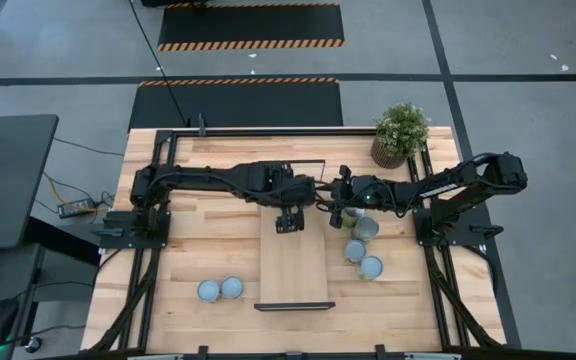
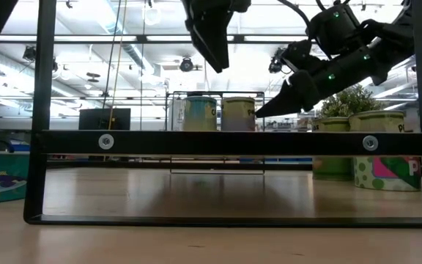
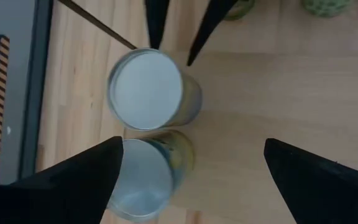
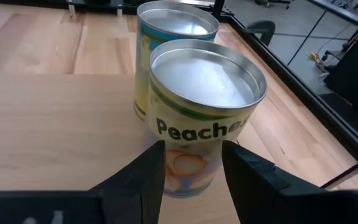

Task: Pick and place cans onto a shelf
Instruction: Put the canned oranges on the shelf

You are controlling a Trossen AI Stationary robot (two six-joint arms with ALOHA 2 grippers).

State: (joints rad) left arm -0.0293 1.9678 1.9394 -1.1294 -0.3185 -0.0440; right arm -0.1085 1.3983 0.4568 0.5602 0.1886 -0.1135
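Hovering over the shelf (image 1: 293,270): left gripper (image 1: 288,222) spread above two cans (image 3: 146,89); right gripper (image 1: 342,212) (fingers parted) beside them.

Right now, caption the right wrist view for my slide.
Right gripper open just short of a Peaches can, a second can right behind it, both on the shelf.

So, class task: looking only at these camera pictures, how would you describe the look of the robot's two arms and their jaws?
Both arms are dark, nearly black, jointed tubes with thin black cables along them. The left arm and the right arm match. The right arm shows small green lights near its wrist. The left gripper and the right gripper each end in two flat, tapering black jaws. No lettering is readable.
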